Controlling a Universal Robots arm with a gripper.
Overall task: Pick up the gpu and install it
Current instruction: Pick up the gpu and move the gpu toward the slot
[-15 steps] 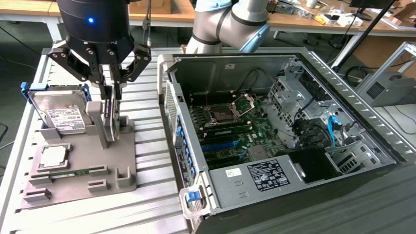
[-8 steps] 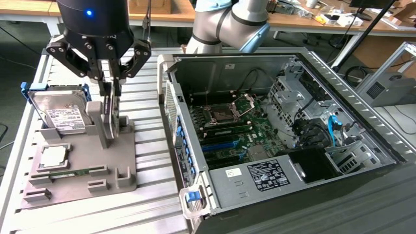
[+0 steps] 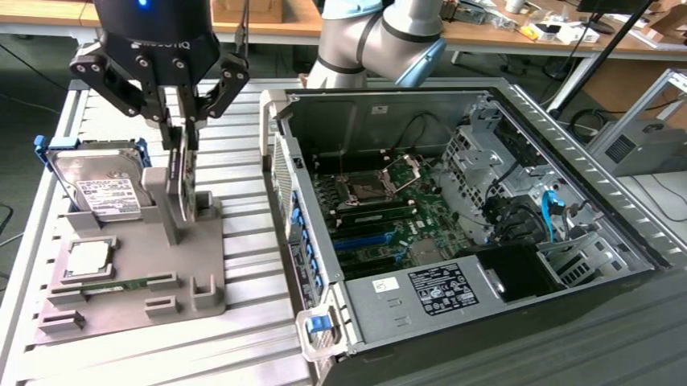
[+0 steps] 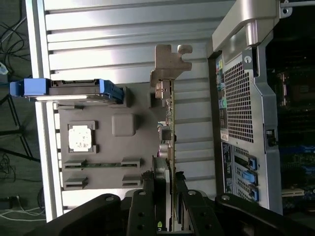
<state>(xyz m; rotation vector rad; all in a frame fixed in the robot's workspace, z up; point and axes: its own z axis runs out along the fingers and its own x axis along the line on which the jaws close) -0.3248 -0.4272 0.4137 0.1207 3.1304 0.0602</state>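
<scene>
The gpu (image 4: 171, 105) was upright at the grey holder (image 3: 140, 289), pinched near one end by the jaws, partly closed on it, so a weak grip could let its bracket (image 4: 168, 63) tilt and strike the computer case (image 3: 429, 277).

A ribbed silver metal desk (image 3: 252, 297) carries a grey parts holder (image 3: 161, 310) with upright slots toward the exterior view's left, and just beside it, toward the exterior view's right, an open computer case (image 3: 451, 293) whose side vents face the holder.
</scene>
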